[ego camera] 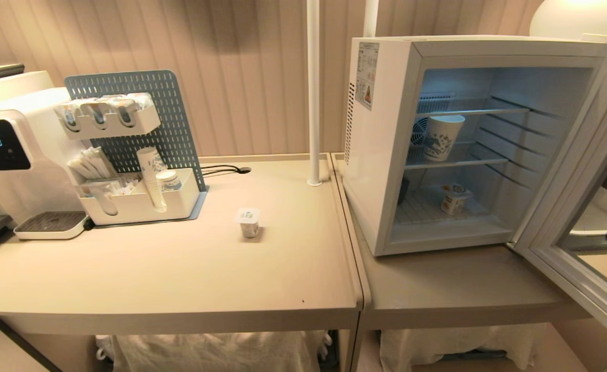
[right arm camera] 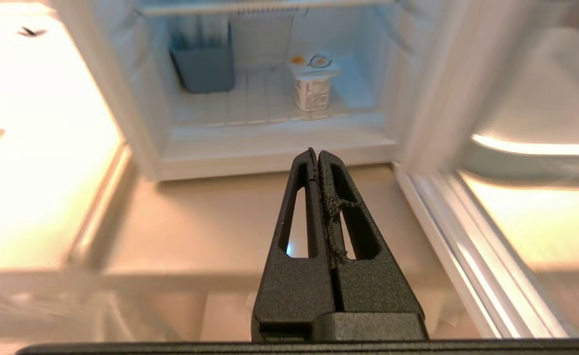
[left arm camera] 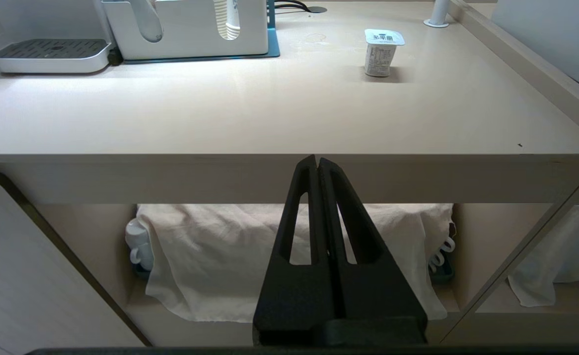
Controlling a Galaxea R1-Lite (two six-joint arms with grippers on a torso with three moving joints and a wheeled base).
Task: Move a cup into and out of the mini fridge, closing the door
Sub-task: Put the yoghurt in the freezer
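Beige tables (ego camera: 179, 279) abut before a ribbed wall. Mini fridge (ego camera: 381, 155) on right table, door (ego camera: 582, 206) swung open right; paper cup (ego camera: 442, 136) on middle shelf, yogurt pot (ego camera: 454, 198) below. Another pot (ego camera: 248, 222) on left table. Right tool (right arm camera: 315, 154) pinched together, empty, near fridge front. Left tool (left arm camera: 316, 160) likewise, below table edge.

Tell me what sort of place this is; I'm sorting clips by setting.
Probably an office or hotel-style drinks corner: a water dispenser beside a pegboard organiser stocked with paper cups and sachets, and a countertop mini fridge standing open on beige tables.
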